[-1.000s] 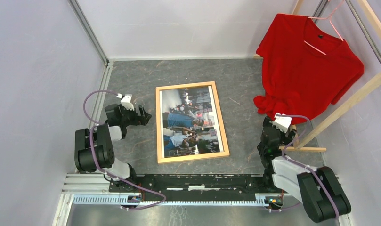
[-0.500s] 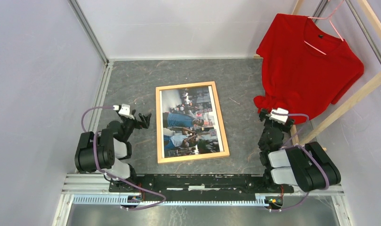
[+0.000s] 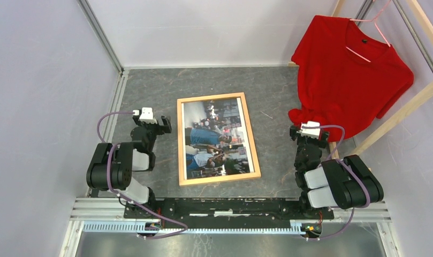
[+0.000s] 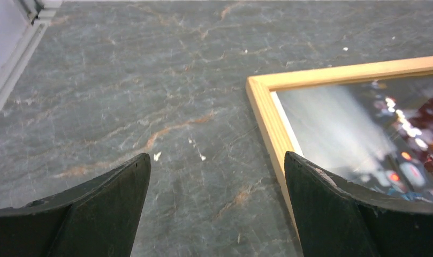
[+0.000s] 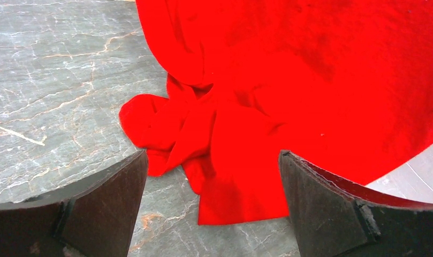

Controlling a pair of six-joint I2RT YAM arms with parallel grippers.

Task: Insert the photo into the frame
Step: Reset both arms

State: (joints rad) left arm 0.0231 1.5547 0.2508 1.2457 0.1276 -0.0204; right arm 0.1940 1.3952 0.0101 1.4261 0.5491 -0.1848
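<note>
In the left wrist view only one corner of the frame shows, and the photo inside it is blurred by glare; from above, the photo lies flat within the light wooden rails at picture centre, its figures in blue easy to make out; the left gripper and the right gripper both stand spread wide, holding nothing; the red T-shirt fills the right wrist view's upper right.

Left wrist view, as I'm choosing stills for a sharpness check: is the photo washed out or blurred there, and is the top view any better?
Left wrist: a pale glare streak crosses the photo, its figures smeared, though the frame rail looks crisp. Top external: even light, people readable, no glare.
</note>
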